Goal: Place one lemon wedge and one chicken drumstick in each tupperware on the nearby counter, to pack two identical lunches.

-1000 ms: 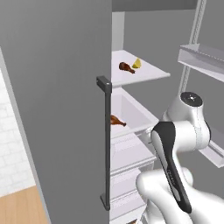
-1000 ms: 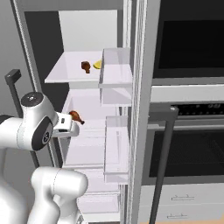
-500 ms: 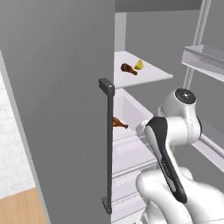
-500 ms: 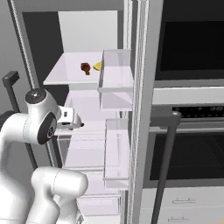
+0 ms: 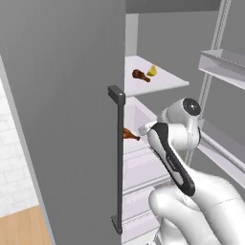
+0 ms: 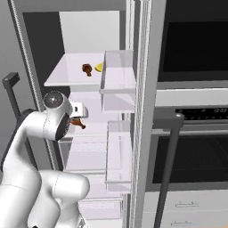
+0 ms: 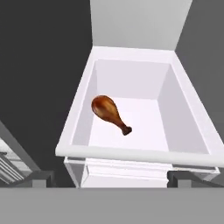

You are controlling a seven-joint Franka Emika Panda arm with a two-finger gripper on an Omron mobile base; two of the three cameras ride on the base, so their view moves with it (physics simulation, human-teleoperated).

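Both base views look forward from behind the arm, left and right, sharing the open fridge shelf (image 5: 158,81); the hand view looks closely down into a white bin (image 7: 131,57)

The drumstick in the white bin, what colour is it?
Glossy reddish-brown; the drumstick shows best in the hand view, lying in the bin.

The chicken drumstick (image 7: 109,113) below my pincer looked glossy, its reddish-brown skin catching a soft highlight. The bin (image 7: 188,113) around it was smooth, matt white plastic. At twelve o'clock, the upper shelf (image 5: 162,83) looked equally smooth and pale. The fridge door (image 5: 62,95) was flat matt grey, its handle (image 5: 117,158) darker and dull.
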